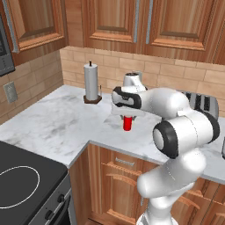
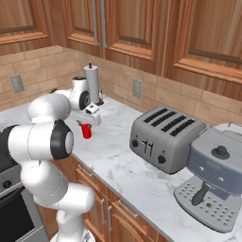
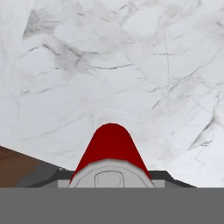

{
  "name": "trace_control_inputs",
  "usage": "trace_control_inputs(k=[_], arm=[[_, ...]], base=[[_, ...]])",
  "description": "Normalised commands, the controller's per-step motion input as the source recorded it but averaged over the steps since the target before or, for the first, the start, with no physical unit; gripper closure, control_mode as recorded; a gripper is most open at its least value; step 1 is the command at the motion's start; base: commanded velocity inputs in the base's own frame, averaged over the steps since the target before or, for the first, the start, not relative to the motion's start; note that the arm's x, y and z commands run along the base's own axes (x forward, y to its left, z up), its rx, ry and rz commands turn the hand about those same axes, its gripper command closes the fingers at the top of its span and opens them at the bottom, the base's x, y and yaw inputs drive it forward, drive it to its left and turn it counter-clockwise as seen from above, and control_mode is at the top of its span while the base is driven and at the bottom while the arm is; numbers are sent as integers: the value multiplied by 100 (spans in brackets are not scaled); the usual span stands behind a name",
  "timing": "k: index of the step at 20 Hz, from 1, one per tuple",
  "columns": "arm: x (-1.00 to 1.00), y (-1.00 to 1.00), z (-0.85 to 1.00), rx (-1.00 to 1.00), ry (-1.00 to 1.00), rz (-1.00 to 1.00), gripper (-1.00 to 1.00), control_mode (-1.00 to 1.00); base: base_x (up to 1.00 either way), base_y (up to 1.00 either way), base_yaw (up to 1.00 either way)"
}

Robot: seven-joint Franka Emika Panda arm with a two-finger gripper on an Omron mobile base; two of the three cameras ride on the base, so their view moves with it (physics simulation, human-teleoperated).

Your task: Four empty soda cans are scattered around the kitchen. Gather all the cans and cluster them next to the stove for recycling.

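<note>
Counter: white marble worktop; black glass stove abuts its left end.
Arm: white Franka arm reaching over the worktop's front edge.
Pincer: gripper pointing down, closed on the can's top.
Can: small red soda can with silver top, upright, directly beneath the pincer, near the front edge; whether it touches the marble is unclear. Stove lies to its left.

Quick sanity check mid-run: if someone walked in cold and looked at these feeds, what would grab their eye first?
Probably the red soda can, the one bright spot on the pale marble counter, pinched in the shut gripper of the big white arm. In the hand view the can's silver top sits right at the camera. Next, the chrome toaster and grey coffee machine further right, and the black stove at lower left.
</note>
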Motion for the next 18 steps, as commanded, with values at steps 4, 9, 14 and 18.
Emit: trace_control_inputs(k=[4,9,14,18], arm=[[-29,0,26,0,-5,1,100,-100],[-26,0,15,0,-3,1,100,-100],[-22,0,10,0,0,1,100,-100],[-22,-2,4,0,0,2,100,-100]], base=[[0,0,0],[0,0,0],[0,0,0],[0,0,0]])
